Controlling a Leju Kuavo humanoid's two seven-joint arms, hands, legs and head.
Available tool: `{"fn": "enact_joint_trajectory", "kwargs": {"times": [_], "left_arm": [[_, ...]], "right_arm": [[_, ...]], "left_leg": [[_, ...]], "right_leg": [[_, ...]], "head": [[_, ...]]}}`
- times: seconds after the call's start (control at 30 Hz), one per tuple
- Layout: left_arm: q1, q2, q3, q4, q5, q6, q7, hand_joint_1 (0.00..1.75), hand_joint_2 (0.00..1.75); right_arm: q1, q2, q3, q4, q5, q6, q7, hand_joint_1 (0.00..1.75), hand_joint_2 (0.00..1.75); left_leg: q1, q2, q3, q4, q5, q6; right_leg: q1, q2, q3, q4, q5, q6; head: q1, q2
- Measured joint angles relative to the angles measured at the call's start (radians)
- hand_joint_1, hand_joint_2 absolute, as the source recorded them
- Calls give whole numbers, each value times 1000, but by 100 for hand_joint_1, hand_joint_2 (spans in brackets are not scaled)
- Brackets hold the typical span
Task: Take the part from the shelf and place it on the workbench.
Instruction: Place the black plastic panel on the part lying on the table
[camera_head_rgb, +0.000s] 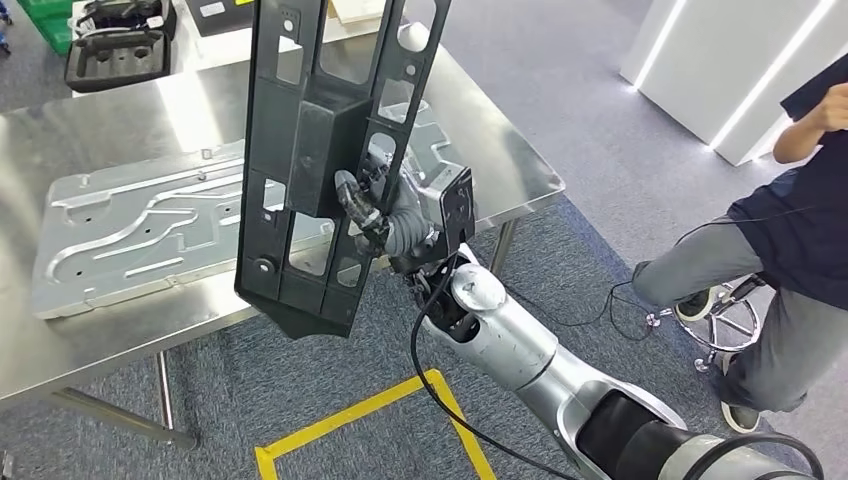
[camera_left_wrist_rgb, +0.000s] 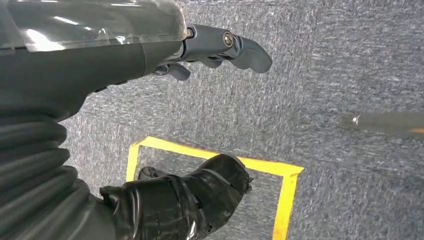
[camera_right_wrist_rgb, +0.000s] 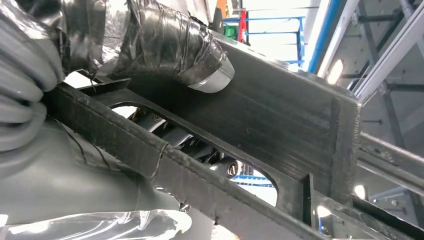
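Nearest the robot, the left robot hand (camera_left_wrist_rgb: 220, 47) hangs over grey carpet and a square of yellow floor tape (camera_left_wrist_rgb: 287, 200), its fingers loosely spread and holding nothing. Further out, the right robot hand (camera_head_rgb: 385, 215) grips the part (camera_head_rgb: 320, 130), a long black frame with cut-out windows, held nearly upright; its taped fingers (camera_right_wrist_rgb: 175, 42) wrap over the raised block at the frame's middle. The part's lower end hangs off the near edge of the worktop (camera_head_rgb: 130, 330), above the floor, while its upper length stands over the steel surface.

Just beyond the right robot hand a pressed metal panel (camera_head_rgb: 150, 230) lies flat on the worktop. Placing well probably means carrying the part further from the robot, tipping it flat, and lowering it onto the panel or bare steel before the fingers let go. Beyond that, a black moulded tray (camera_head_rgb: 115, 45) sits at the far edge. A person (camera_head_rgb: 790, 240) stands off to the right robot hand's outer side.
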Motion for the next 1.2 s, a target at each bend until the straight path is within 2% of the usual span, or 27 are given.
{"fn": "enact_joint_trajectory", "kwargs": {"times": [0.03, 0.13, 0.17, 0.2, 0.23, 0.3, 0.33, 0.37, 0.47, 0.53, 0.63, 0.67, 0.7, 0.73, 0.8, 0.83, 0.87, 0.9, 0.93, 1.0, 1.03, 1.07, 1.13, 1.17, 1.2], "left_arm": [[-2, 0, 0, 0, -1, 0, 0, 0, 175], [-4, 0, 0, 0, -2, -2, 0, 0, 175], [-3, -1, 0, 0, -2, -3, 0, 0, 175], [-2, -1, 0, 0, -2, -3, 0, 0, 175], [-1, -2, 0, 0, -2, -3, 0, 0, 175], [-1, -2, 0, 0, -2, -3, 0, 0, 175], [-1, -2, 0, 0, -2, -3, 0, 0, 175], [-1, -2, 0, 0, -2, -4, 0, 0, 175], [1, -1, -1, 0, -1, -4, 0, 0, 175], [0, 2, -1, 0, 1, -3, 0, 0, 175], [6, 4, -1, 0, 4, -3, 0, 0, 175], [11, 5, -1, 0, 6, -3, 0, 0, 175], [17, 5, -1, 0, 8, -4, -1, 0, 175], [23, 5, -1, 0, 10, -4, -1, 0, 175], [33, 7, -1, 0, 12, -5, -3, 0, 175], [35, 8, -1, 0, 12, -7, -3, 0, 175], [37, 9, -1, 0, 13, -9, -5, 0, 175], [39, 10, -1, 0, 13, -11, -6, 0, 175], [40, 12, -1, 0, 14, -13, -9, 0, 175], [44, 16, -1, 0, 14, -15, -15, 0, 175], [45, 18, -1, 0, 14, -16, -18, 0, 175], [46, 18, -1, 0, 13, -16, -20, 0, 175], [47, 18, -1, 0, 12, -16, -22, 0, 175], [48, 18, -1, 0, 12, -18, -20, 0, 175], [48, 18, -1, 0, 12, -19, -15, 0, 175]], "right_arm": [[-2, 0, 0, 0, 0, 0, 0, 175, 175], [-4, 0, 0, 0, 0, 1, 0, 175, 175], [-3, 0, 0, 1, 0, 1, 0, 175, 175], [-3, 0, 0, 2, 0, 1, 0, 175, 175], [-3, 0, 0, 2, 0, 1, 0, 175, 175], [-4, -1, 0, 3, 0, 1, 0, 175, 175], [-5, -1, 0, 3, 0, 1, 0, 175, 175], [-6, -1, 0, 3, 0, 1, 0, 175, 175], [-7, 0, 0, 4, 0, 2, 0, 175, 175], [-9, 1, 0, 4, -1, 2, 0, 175, 175], [-9, 3, 0, 5, -1, 3, 0, 175, 175], [-7, 3, 0, 7, -1, 4, 0, 175, 175], [-6, 3, 0, 8, -1, 5, 0, 175, 175], [-6, 3, 0, 10, 0, 6, 0, 175, 175], [-6, 3, 0, 12, 7, 5, 0, 175, 175], [-8, 3, 0, 13, 15, 1, 0, 175, 175], [-10, 3, 0, 14, 25, -5, 0, 175, 175], [-12, 3, 0, 15, 38, -14, 1, 175, 175], [-15, 3, 0, 17, 53, -24, 2, 175, 175], [-22, 3, 0, 20, 84, -48, 9, 175, 175], [-29, 3, 0, 22, 105, -62, 14, 175, 175], [-38, 3, 0, 24, 131, -78, 23, 175, 175], [-60, 1, 0, 33, 210, -121, 52, 175, 175], [-72, -1, 0, 39, 258, -145, 72, 175, 175], [-84, -3, 0, 47, 309, -167, 94, 175, 175]], "left_leg": [[0, -1, 8, -1, -3, 7], [-4, -2, 25, -1, -20, 21], [-7, -3, 32, 0, -27, 22], [-9, -4, 40, 1, -35, 23], [-11, -6, 50, 2, -44, 23], [-14, -7, 70, 4, -62, 20], [-16, -8, 76, 5, -69, 18], [-17, -9, 80, 5, -76, 14], [-18, -9, 86, 10, -88, 1], [-16, -7, 64, 59, -100, -9], [-5, -4, -46, 230, -152, -28], [-1, -4, -79, 267, -166, -33], [2, -4, -97, 273, -162, -38], [5, -3, -95, 238, -133, -41], [9, -1, -59, 104, -35, -43], [7, 0, -40, 45, -7, -41], [4, 1, -27, 11, 7, -36], [1, 1, -20, -3, 8, -30], [-3, 0, -18, -2, 2, -23], [1, -3, -12, -3, 11, -11], [3, -4, -9, -5, 10, -5], [5, -4, -7, -7, 9, 1], [3, -6, -6, -5, 3, 11], [2, -8, -6, -4, 1, 14], [1, -11, -5, -1, -2, 15]], "right_leg": [[0, -1, -23, 43, -13, 2], [4, -1, -144, 223, -74, 2], [6, -1, -175, 252, -82, 1], [8, -1, -188, 244, -69, -2], [11, -1, -184, 201, -36, -7], [20, -1, -149, 64, 61, -22], [24, -1, -133, 9, 90, -29], [27, -1, -122, -24, 109, -35], [27, -1, -102, -42, 110, -48], [21, -1, -85, -50, 104, -55], [15, -1, -66, -54, 89, -59], [15, -1, -59, -53, 81, -58], [14, -1, -50, -52, 72, -57], [12, -2, -39, -51, 63, -54], [10, -5, -18, -48, 44, -47], [10, -8, -11, -48, 37, -42], [11, -10, -8, -47, 31, -37], [11, -13, -6, -47, 26, -31], [12, -16, -5, -48, 22, -25], [12, -18, -5, -38, 10, -13], [12, -17, -15, -16, -3, -10], [12, -14, -38, 28, -24, -7], [12, -9, -117, 165, -75, -5], [12, -8, -157, 227, -91, -4], [12, -7, -184, 260, -90, -4]], "head": [[1, 0], [2, 0], [2, 0], [2, 0], [2, 0], [2, 0], [2, 0], [2, 0], [3, 0], [2, 0], [1, 0], [1, 0], [1, 0], [1, 0], [1, 0], [0, 0], [0, 0], [0, 0], [0, 0], [1, 0], [2, 0], [2, 0], [2, 0], [2, 0], [3, 0]]}}
